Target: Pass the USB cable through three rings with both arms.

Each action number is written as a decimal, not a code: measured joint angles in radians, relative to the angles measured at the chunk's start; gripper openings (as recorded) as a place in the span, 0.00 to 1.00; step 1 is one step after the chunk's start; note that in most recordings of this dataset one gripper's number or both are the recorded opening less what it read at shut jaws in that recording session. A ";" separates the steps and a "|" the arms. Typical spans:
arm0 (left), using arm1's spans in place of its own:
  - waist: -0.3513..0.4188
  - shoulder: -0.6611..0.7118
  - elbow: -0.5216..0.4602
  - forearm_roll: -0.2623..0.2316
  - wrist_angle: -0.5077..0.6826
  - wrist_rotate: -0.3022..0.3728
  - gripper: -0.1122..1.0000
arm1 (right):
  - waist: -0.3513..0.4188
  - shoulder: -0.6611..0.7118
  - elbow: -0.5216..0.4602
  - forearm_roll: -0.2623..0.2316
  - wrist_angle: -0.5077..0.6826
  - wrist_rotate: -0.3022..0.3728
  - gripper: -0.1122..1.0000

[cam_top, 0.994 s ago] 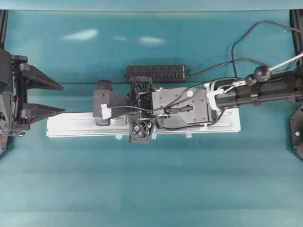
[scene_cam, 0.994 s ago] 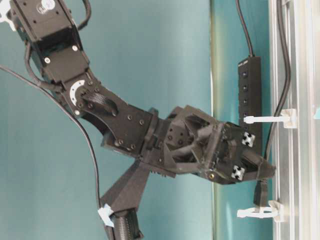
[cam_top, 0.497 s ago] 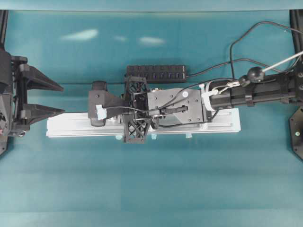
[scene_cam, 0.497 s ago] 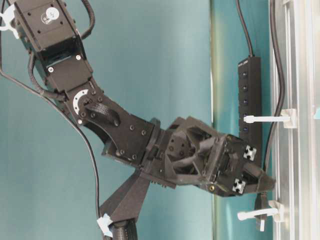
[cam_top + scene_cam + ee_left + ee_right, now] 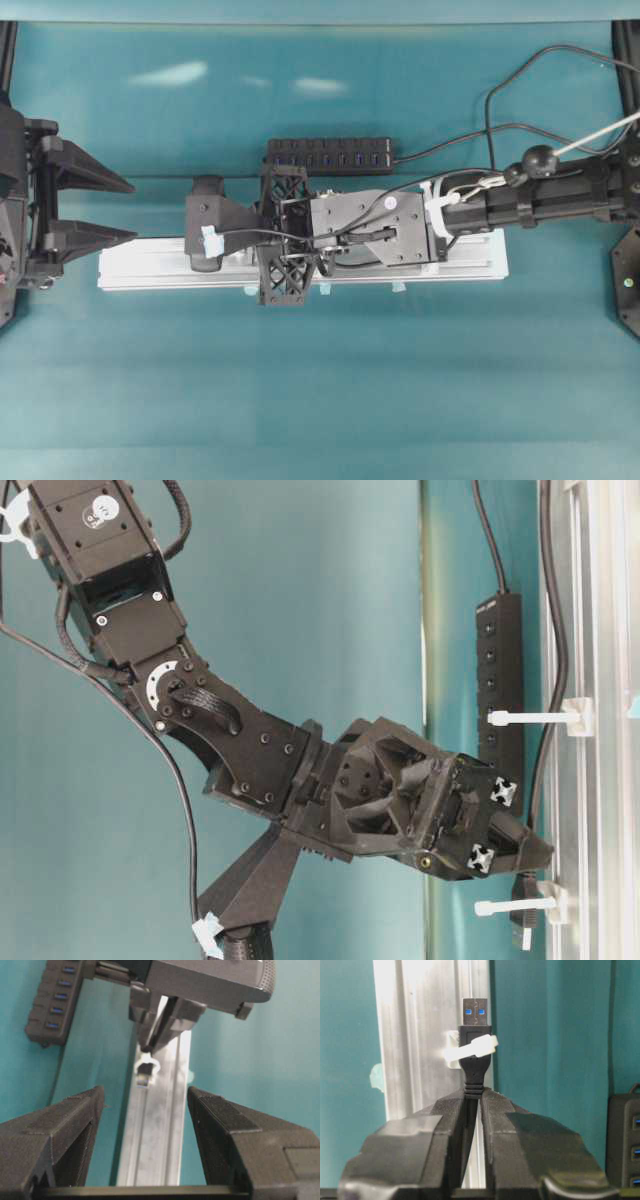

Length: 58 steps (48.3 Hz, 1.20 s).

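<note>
My right gripper (image 5: 475, 1094) is shut on the black USB cable just behind its plug (image 5: 474, 1012). The plug sticks through a whitish ring (image 5: 470, 1050) on the silver rail (image 5: 415, 1035). At table level the gripper (image 5: 535, 855) hangs over that ring (image 5: 512, 907), with the plug tip (image 5: 524, 935) past it. A second ring (image 5: 535, 718) stands further back, and the cable (image 5: 548, 660) runs along the rail past it. The third ring is out of view. My left gripper (image 5: 125, 210) is open and empty off the rail's left end (image 5: 130, 268), facing the ring (image 5: 148, 1066).
A black multi-port hub (image 5: 330, 155) lies just behind the rail, also at table level (image 5: 500, 670). Pale blue tape tabs (image 5: 398, 288) sit at the rail's front edge. Loose black wires (image 5: 500, 100) loop at the back right.
My right gripper has moved left along the rail with the cable. The plug has gone from just short of the ring to through it. The left arm has not moved.
</note>
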 measured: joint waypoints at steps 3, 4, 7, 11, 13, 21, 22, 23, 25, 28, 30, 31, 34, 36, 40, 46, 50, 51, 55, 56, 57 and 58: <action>0.000 0.000 0.000 0.000 0.000 0.000 0.73 | 0.002 0.000 -0.002 0.000 -0.005 0.000 0.03; 0.000 0.000 0.000 0.000 0.000 0.000 0.73 | 0.002 0.000 -0.002 -0.002 -0.008 0.002 0.03; 0.000 0.000 0.000 0.000 -0.002 0.000 0.73 | 0.002 0.000 -0.002 0.000 -0.023 0.000 0.03; 0.000 0.002 0.002 0.000 0.000 -0.002 0.73 | 0.002 0.000 -0.003 0.000 -0.041 0.002 0.03; 0.000 0.002 0.005 0.000 0.000 -0.003 0.73 | 0.002 0.000 -0.003 -0.002 -0.046 0.000 0.03; 0.000 0.009 0.029 0.002 -0.005 -0.017 0.73 | 0.002 0.000 0.000 -0.002 -0.055 0.002 0.03; 0.000 0.012 0.035 0.000 -0.008 -0.021 0.73 | 0.002 0.000 0.002 0.000 -0.055 0.000 0.03; -0.002 0.015 0.040 0.000 -0.011 -0.026 0.73 | 0.000 0.000 0.002 0.000 -0.057 0.002 0.03; 0.000 0.026 0.049 0.000 -0.017 -0.035 0.73 | 0.000 0.000 0.003 -0.002 -0.058 0.000 0.03; 0.000 0.049 0.061 0.000 -0.034 -0.052 0.73 | -0.002 0.000 0.003 -0.002 -0.061 0.000 0.03; 0.000 0.071 0.069 0.000 -0.054 -0.055 0.73 | -0.002 0.000 0.003 -0.002 -0.061 0.000 0.03; 0.000 0.081 0.072 0.000 -0.063 -0.055 0.73 | -0.003 0.000 0.003 -0.002 -0.061 0.000 0.03; 0.000 0.118 0.078 0.000 -0.097 -0.055 0.73 | -0.003 0.000 0.003 0.000 -0.063 0.000 0.03; 0.000 0.143 0.078 0.002 -0.123 -0.055 0.73 | -0.003 0.000 0.005 -0.002 -0.063 0.000 0.03; 0.000 0.204 0.078 0.002 -0.184 -0.055 0.73 | -0.003 0.000 0.005 0.000 -0.064 0.000 0.03; 0.000 0.302 0.078 0.000 -0.261 -0.044 0.73 | -0.003 0.000 0.005 0.000 -0.074 0.000 0.03; 0.000 0.364 0.078 0.000 -0.304 -0.034 0.73 | -0.003 0.000 0.005 0.000 -0.080 0.000 0.03; 0.000 0.379 0.078 0.000 -0.314 -0.029 0.73 | -0.003 0.000 0.005 0.000 -0.081 0.000 0.03; 0.000 0.431 0.078 0.000 -0.347 -0.012 0.73 | -0.003 0.000 0.005 -0.002 -0.084 0.002 0.03; 0.000 0.440 0.078 0.000 -0.353 -0.008 0.73 | -0.003 0.000 0.005 -0.002 -0.086 0.000 0.03; 0.002 0.449 0.078 0.000 -0.360 0.000 0.73 | -0.003 0.000 0.005 -0.002 -0.086 0.000 0.03; 0.000 0.457 0.077 0.002 -0.370 0.005 0.73 | -0.003 0.000 0.005 -0.002 -0.086 0.002 0.03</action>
